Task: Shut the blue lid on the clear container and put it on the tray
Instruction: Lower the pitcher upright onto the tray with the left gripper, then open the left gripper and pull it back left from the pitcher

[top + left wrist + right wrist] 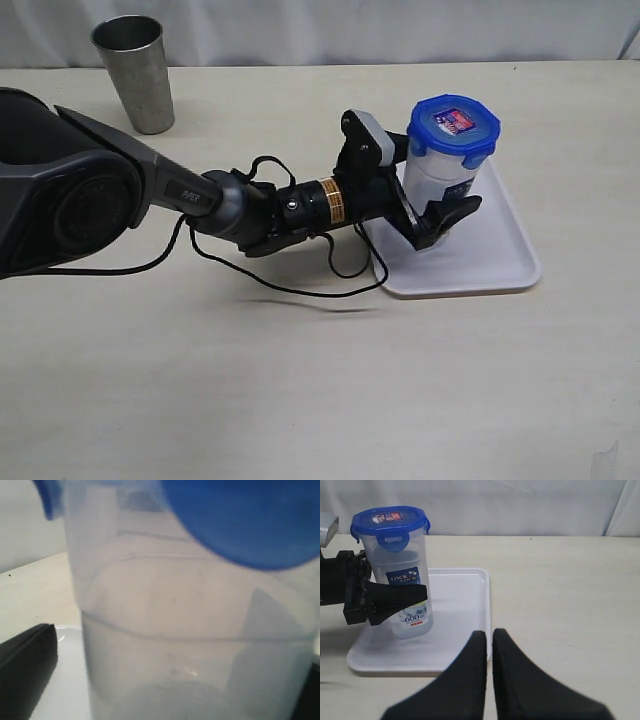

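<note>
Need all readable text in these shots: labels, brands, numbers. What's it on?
"LOCK LOCK": blue part of the label on the clear container.
"600": lower on the same label; the unit after it is too small to read.
Sticker on the blue lid: print too small to read.
White lettering on the left arm: blurred.
Yellow band at its wrist: unreadable.
Left wrist view: no text.

**What you can't make out**
Your left wrist view is all blur: the clear container fills it and the blue lid runs off its edge. From outside, the left gripper covers the container's lower part, and the lid's sticker is too small to read.
</note>
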